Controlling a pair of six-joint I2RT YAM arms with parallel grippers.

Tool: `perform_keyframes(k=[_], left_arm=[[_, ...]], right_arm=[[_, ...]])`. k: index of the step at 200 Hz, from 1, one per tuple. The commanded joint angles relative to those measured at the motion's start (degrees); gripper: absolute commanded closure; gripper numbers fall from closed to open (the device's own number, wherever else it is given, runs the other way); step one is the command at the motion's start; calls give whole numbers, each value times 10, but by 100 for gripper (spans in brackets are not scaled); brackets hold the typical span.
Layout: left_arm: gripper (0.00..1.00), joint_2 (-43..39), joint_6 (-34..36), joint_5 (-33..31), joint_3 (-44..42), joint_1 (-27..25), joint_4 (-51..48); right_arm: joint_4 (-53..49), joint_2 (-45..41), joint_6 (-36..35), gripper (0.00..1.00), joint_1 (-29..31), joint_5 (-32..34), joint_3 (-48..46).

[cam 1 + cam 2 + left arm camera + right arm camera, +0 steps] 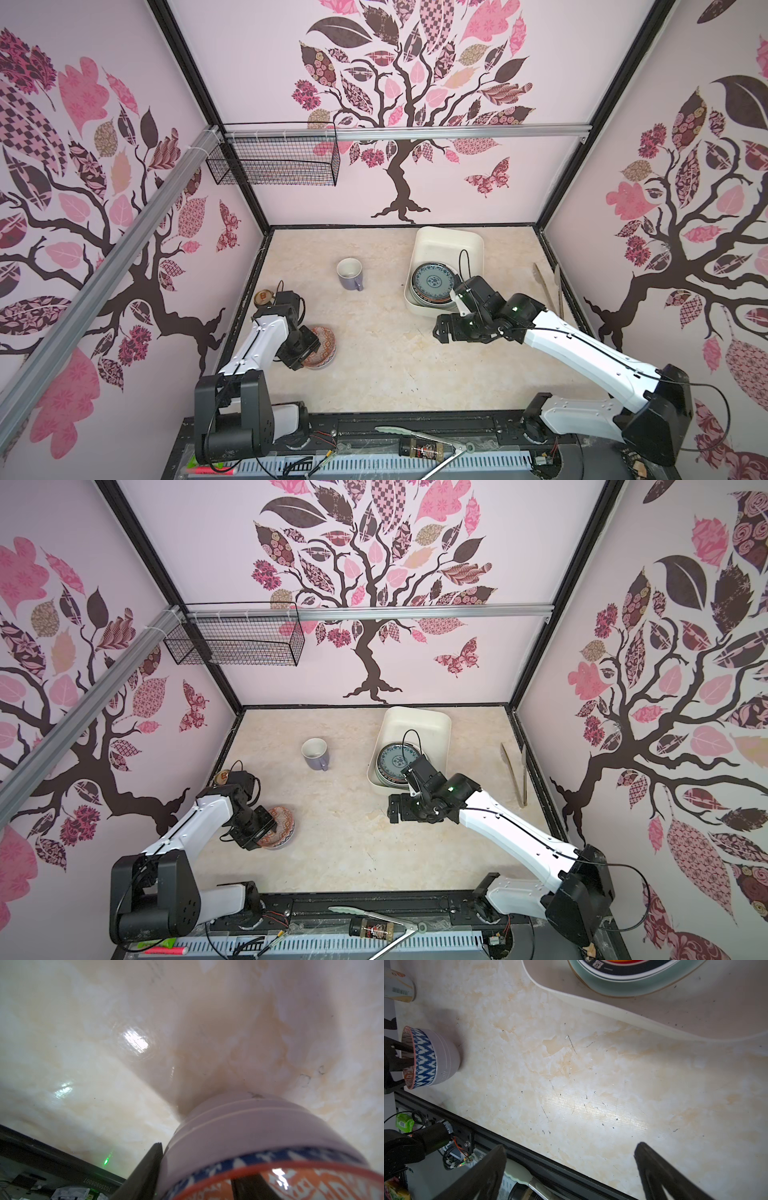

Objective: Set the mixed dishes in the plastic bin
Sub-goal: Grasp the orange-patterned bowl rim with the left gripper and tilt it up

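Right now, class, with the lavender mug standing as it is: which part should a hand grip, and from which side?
Probably the rim wall of the lavender mug, from straight above, one jaw inside and one outside. It stands upright, mouth open to the top. Its handle juts toward the near side, so pinch the far rim.

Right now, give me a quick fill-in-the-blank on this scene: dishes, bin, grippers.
1. The stacked plates lie inside the ____.
2. The lavender mug stands ____ on the table.
3. The left gripper straddles the rim of the ____.
4. The right gripper hangs ____ over bare table.
Missing words: bin; upright; bowl; open.
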Motion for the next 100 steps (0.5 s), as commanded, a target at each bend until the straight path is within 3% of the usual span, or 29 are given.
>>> perform_keyframes(k=[1, 16, 55, 78, 100], left_arm=[[57, 18, -3, 19, -14, 1, 54], [65, 30, 4, 26, -10, -4, 61], [67, 61, 12, -2, 27, -65, 62], [76, 88, 9, 11, 53, -96, 72], [77, 115, 16, 15, 83, -126, 72]], right_arm=[[-25, -14, -8, 0, -2, 18, 11], [-27, -15, -5, 1, -2, 21, 12], [-28, -29, 12, 1, -1, 28, 2], [-32, -38, 22, 1, -2, 30, -4], [-32, -43, 29, 0, -1, 31, -6]])
